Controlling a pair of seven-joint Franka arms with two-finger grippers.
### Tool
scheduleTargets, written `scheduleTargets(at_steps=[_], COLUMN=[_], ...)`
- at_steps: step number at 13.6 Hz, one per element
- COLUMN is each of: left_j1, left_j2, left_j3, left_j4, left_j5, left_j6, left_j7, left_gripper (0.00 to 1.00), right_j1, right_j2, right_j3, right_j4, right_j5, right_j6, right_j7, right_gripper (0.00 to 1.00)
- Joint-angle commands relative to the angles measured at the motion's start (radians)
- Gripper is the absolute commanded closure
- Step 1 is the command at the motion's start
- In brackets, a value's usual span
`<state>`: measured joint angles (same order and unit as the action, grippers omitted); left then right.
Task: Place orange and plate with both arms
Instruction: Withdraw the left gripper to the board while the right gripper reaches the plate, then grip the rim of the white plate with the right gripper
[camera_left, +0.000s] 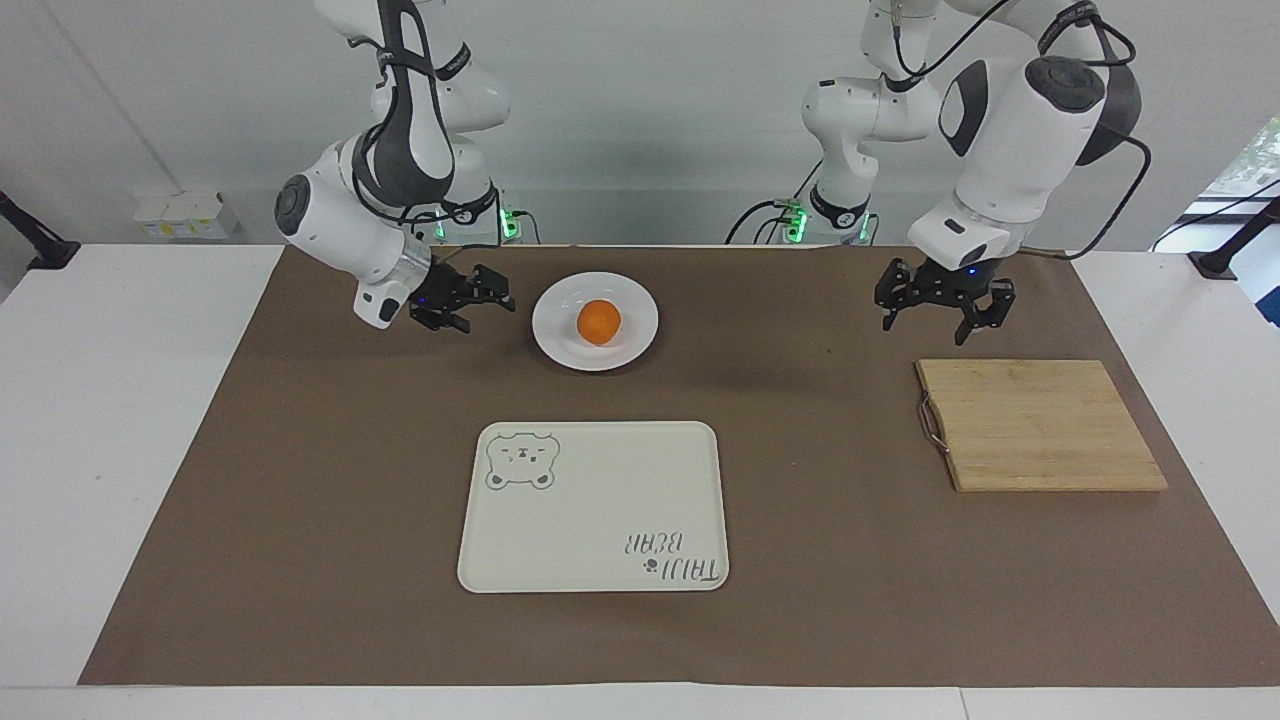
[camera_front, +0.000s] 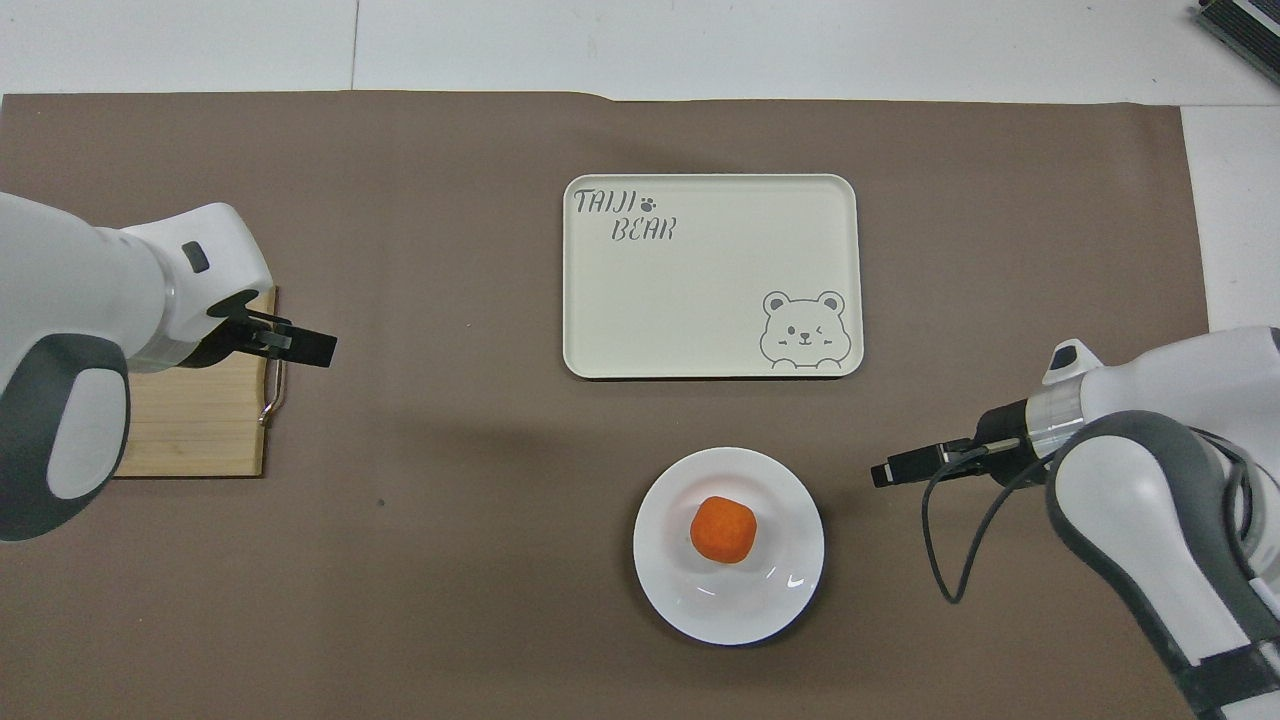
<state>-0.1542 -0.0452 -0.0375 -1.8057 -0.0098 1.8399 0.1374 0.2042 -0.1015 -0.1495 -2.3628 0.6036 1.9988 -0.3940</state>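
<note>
The orange (camera_left: 599, 322) (camera_front: 723, 530) lies in the middle of the white plate (camera_left: 560, 345) (camera_front: 765, 600), which rests on the brown mat close to the robots. My right gripper (camera_left: 490, 300) (camera_front: 885, 472) hangs open just beside the plate, toward the right arm's end of the table, fingers pointing at the rim and holding nothing. My left gripper (camera_left: 935, 325) (camera_front: 315, 348) hovers open and empty over the mat at the edge of the wooden cutting board (camera_left: 1040, 425) (camera_front: 190, 420).
A cream tray (camera_left: 600, 500) (camera_front: 700, 300) with a bear drawing and lettering lies on the mat, farther from the robots than the plate. The cutting board, with its metal handle, lies toward the left arm's end. White tabletop borders the mat.
</note>
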Motion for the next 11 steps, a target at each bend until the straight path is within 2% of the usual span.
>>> scheduleTargets(at_steps=[1,4,6,11], left_j1=[0.022,0.021,0.022,0.048], left_j2=[0.028,0.054,0.076,0.059], left_j3=[-0.013,-0.013,-0.013,-0.013], left_j4=[0.112,0.241,0.288,0.249], left_j5=[0.030,0.080,0.077,0.053], left_j6=[-0.094,-0.220,-0.284,-0.251], left_j7=[0.008,0.011,0.013,-0.009], left_gripper=[0.00,0.00,0.00,0.00], right_j1=[0.047,0.073,0.073,0.075], right_j2=[-0.018,0.009,0.037,0.066], right_j3=[-0.001,-0.002,-0.002,-0.001], right_j4=[-0.100,-0.141,-0.171,-0.199], right_j5=[0.083,0.160,0.232,0.304], right_j6=[0.098,0.129,0.130,0.141], right_j7=[-0.060,-0.091,-0.149,-0.154], right_gripper=[0.00,0.00,0.00,0.00])
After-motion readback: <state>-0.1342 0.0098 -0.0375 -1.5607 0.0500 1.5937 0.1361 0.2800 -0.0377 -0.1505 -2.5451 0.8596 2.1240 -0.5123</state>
